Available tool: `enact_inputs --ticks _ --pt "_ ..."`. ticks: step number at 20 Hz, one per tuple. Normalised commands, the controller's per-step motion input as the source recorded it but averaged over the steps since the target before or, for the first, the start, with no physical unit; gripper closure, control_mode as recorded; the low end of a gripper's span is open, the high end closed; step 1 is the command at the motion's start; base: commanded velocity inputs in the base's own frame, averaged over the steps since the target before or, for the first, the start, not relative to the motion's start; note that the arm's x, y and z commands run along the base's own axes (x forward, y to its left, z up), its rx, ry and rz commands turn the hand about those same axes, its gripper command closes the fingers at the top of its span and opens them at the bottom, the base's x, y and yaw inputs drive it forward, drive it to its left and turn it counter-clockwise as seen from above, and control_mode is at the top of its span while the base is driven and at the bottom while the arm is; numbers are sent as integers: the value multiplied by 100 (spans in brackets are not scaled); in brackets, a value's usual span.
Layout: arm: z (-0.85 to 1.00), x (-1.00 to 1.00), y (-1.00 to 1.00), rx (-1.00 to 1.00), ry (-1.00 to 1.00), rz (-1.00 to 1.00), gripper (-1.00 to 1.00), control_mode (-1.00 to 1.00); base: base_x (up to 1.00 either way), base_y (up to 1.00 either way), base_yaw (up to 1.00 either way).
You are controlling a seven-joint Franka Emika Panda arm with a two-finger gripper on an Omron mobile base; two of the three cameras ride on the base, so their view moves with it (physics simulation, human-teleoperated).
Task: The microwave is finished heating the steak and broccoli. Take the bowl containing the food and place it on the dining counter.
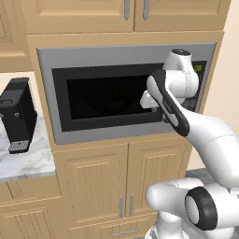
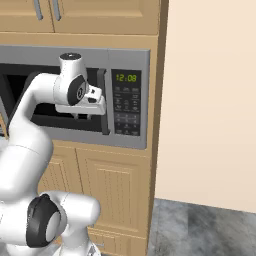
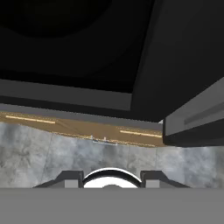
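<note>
The microwave [image 1: 126,93] is closed, so its contents are hidden behind dark glass. My gripper [image 2: 97,107] sits at the door handle [image 2: 103,102]; I cannot tell its grip. Open floor [image 2: 200,230] lies rightward.

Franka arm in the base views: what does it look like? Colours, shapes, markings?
Glossy white rounded arm with tubular links, dark grey rings at the joints and a black stripe along the forearm link. The white boxy gripper has a round black disc on the wrist housing. Its small dark grey fingers look blocky in the hand view. No cables or markings visible.
</note>
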Motion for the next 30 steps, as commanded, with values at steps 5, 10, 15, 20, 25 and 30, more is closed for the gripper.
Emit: enact_inputs --ticks 5,10,15,20,25,30 --pt "-4 -22 0 -1 -9 3 -100 -100 0 0 0" --pt "-7 -67 0 0 -24 4 -100 -100 0 0 0" --pt "-5 -62 0 0 -21 4 -100 -100 0 0 0" --pt "0 -7 0 0 -1 1 -100 -100 0 0 0" --pt "0 -1 0 0 0 0 -100 100 -16 -12 0" --pt "0 0 0 0 0 0 -100 100 -26 -22 0"
